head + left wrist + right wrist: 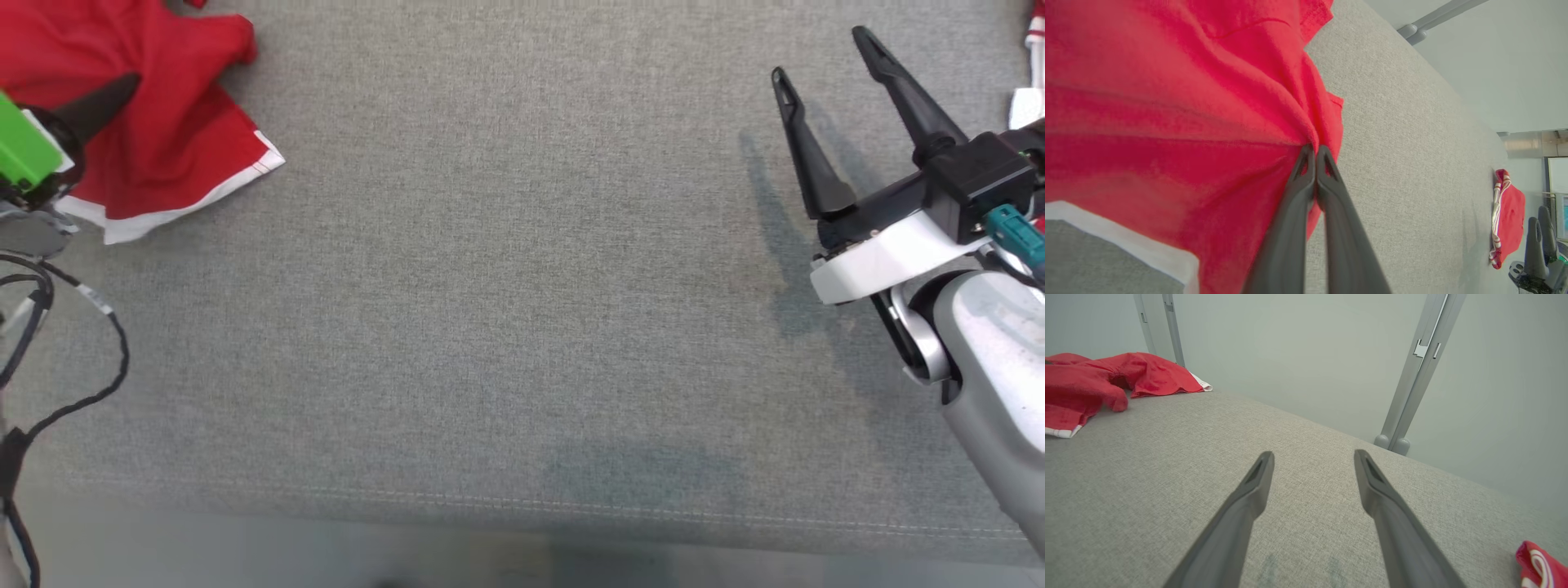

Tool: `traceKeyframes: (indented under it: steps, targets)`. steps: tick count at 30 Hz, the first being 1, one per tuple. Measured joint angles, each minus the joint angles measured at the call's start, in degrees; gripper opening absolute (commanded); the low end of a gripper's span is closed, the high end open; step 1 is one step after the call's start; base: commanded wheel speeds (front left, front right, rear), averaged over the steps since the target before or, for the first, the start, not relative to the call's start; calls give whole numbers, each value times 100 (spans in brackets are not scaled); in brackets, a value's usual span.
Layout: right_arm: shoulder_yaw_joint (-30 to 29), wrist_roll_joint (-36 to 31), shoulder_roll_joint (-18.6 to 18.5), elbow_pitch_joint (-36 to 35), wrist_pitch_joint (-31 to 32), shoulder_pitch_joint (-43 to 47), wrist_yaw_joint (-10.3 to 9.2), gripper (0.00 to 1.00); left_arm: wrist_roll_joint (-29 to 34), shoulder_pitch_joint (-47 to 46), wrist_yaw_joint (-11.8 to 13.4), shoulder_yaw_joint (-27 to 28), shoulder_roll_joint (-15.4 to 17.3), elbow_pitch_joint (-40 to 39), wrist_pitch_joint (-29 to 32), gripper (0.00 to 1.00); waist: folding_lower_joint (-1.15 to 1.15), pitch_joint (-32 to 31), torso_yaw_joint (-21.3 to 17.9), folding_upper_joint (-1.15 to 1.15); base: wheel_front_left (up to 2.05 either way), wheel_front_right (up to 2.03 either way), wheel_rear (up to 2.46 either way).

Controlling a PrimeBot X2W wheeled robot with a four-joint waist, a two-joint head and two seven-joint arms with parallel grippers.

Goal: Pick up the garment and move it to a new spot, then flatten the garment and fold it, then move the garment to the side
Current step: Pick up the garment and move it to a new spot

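Note:
The garment is red with a white hem and lies crumpled at the far left corner of the grey fabric-covered table. My left gripper is over it, shut on a pinched fold of the red cloth. In the left wrist view the two fingers meet at the gripper's tip, with the garment bunched around it. My right gripper hovers open over bare table at the right, holding nothing. The right wrist view shows this gripper with its fingers spread, and the garment far off to its left.
A second red and white striped cloth lies at the table's far right edge, near the right gripper. Black cables hang by my left arm. The table's front edge runs along the bottom. Grey posts stand behind the table.

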Motion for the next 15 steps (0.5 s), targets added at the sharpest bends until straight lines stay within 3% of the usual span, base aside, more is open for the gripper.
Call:
traceKeyframes:
  steps: [15]
  targets:
    - [191, 111, 439, 375, -194, 111, 49, 100, -162, 402, -24, -699, -355, -1217, 672, 0, 0, -493, -539, 0, 0, 0, 0]
